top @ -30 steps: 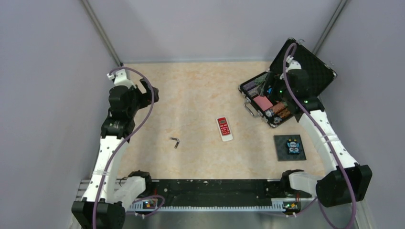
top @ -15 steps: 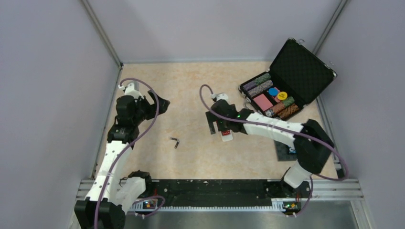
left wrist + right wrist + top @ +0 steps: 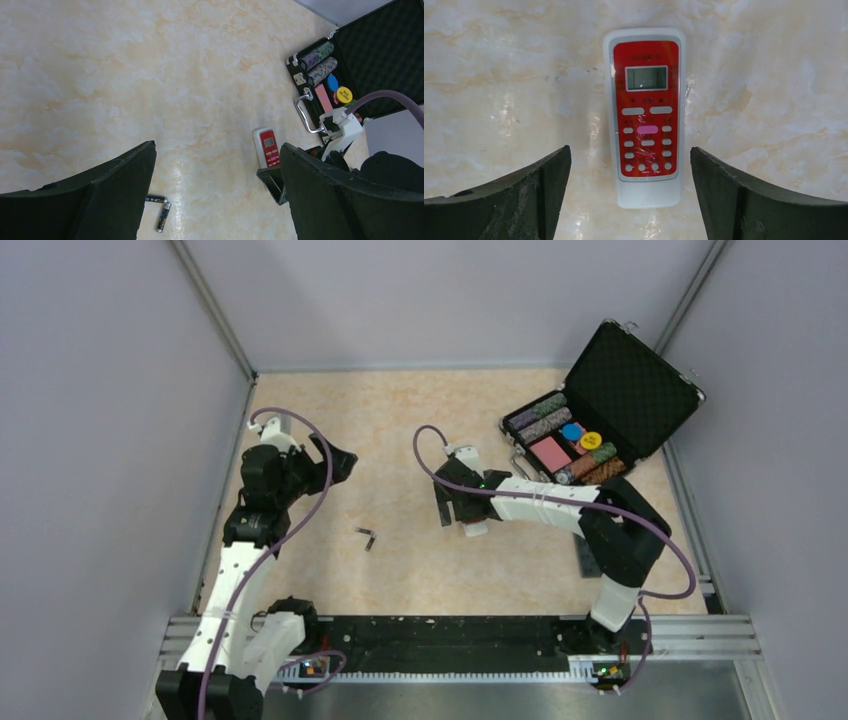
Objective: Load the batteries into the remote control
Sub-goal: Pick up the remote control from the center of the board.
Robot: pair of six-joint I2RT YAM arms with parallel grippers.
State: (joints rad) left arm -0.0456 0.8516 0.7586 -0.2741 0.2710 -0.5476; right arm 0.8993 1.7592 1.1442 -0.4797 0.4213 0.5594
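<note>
The right claw [image 3: 629, 150] hangs with its 2 fingers [image 3: 524, 195] spread wide apart, gripping nothing. Directly below it, in the gap between the fingers and touching neither, the remote control [image 3: 644, 115] lies flat on the marbled table [image 3: 499, 75]. Its red face is up, the screen end points away from the claw's wrist, and the plain white end is nearest the wrist. Farther out, beyond the claw and to its right, an open black case [image 3: 630, 390] of poker chips sits at the table's back corner.

The left claw [image 3: 214, 155] hovers higher above the table, its 2 fingers [image 3: 115, 190] likewise parted and empty. Beneath it, by the finger at the left of its wrist view, the 2 batteries [image 3: 163, 216] lie on the table with their ends almost meeting at an angle. They are well apart from the remote control.
</note>
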